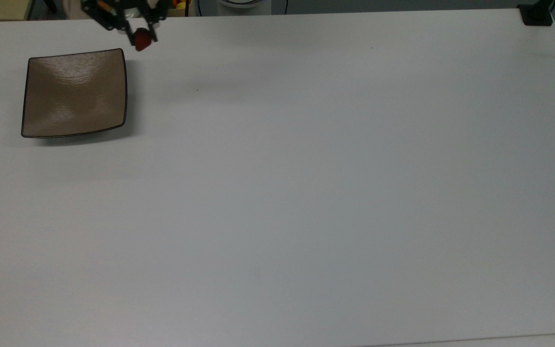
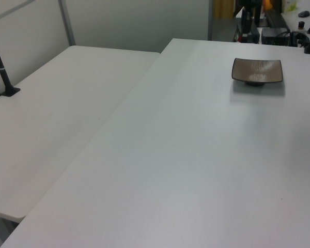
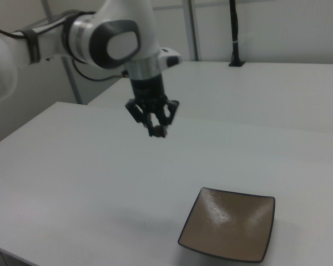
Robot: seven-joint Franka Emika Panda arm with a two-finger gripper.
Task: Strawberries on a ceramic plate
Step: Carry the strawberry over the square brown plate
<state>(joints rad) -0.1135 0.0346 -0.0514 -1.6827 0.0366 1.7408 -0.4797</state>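
A small red strawberry point(image 1: 141, 41) hangs in the air, pinched between the black fingers of my gripper point(image 1: 138, 37), which is shut on it. In the top view it sits at the table's far edge, just past the upper right corner of the ceramic plate point(image 1: 75, 91). That plate is square, glossy brown and has nothing on it. In the right view the gripper point(image 3: 156, 131) points down, well above the white table, with the strawberry point(image 3: 157, 133) at its tips. There the plate point(image 3: 228, 230) lies lower and to the right view's right. The left view has the plate point(image 2: 257, 71) at the far end.
A black clamp base point(image 1: 536, 14) sits on the far right corner in the top view. A second white table point(image 2: 57, 119) adjoins on the left view's left, with a black post point(image 2: 1, 67) on it. Clutter, including a dish of food point(image 1: 113, 6), lies beyond the far edge.
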